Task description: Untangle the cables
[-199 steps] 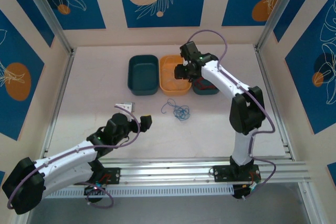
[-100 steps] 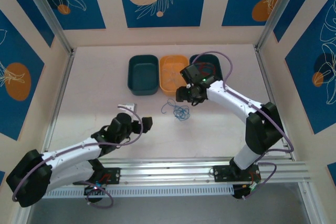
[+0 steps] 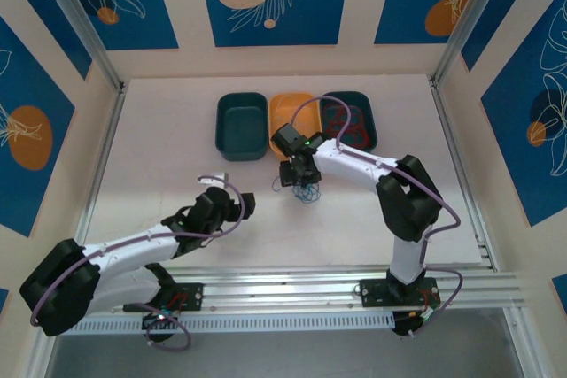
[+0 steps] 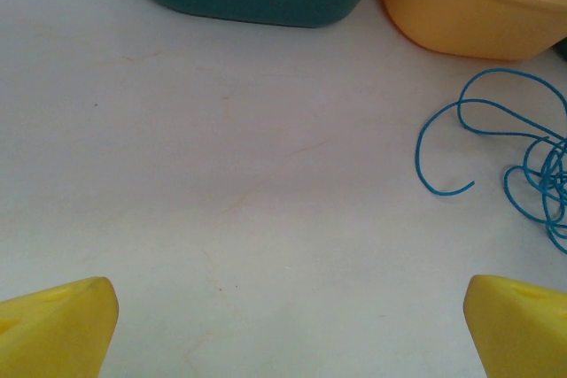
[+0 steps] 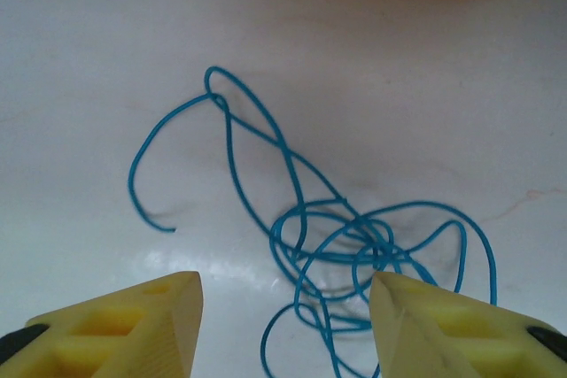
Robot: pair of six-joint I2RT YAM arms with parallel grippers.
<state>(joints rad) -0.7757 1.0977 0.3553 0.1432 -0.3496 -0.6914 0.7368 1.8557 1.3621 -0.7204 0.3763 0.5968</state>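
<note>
as right claw (image 5: 283, 307) hung fingers apart over blue cable (image 5: 341, 241), knot lay between and just ahead of tips, ungripped. left claw (image 4: 288, 325) gaped wide, cable to its right. risk: pinching bundled loops could tighten snarl or drag whole tangle.

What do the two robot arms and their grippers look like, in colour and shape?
The left arm and right arm have white rounded links with black joints. A thick lilac cable runs loosely along each. The left gripper and right gripper have two blunt yellow fingers each.
</note>
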